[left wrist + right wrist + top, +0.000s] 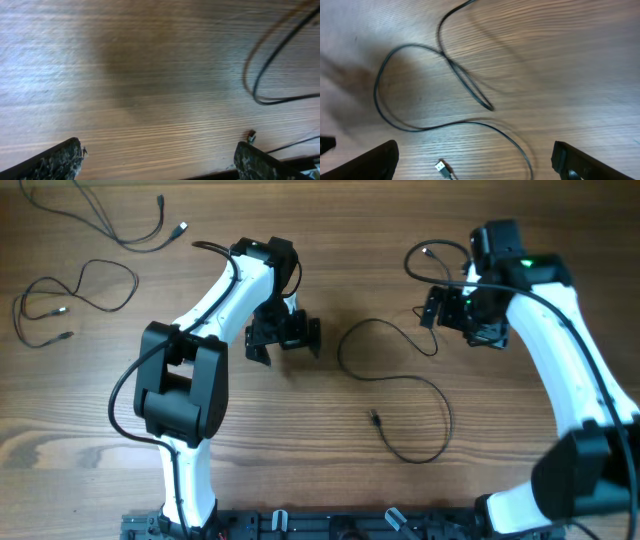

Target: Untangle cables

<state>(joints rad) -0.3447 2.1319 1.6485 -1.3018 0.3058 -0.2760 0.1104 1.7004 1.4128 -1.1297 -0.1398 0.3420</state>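
1. Left gripper: jaws spread wide, nothing between them, bare wood, a black cable and a small plug under its wrist camera.
2. Right gripper: jaws also wide, gripping nothing. It hangs over a looped cable lying flat, with a small plug near its left finger.
3. Centre cable curls on the table between the two arms.
4. Two more cables lie at the far left, well apart from both arms.
5. Surface: wooden table, grain running left to right. Room not visible.
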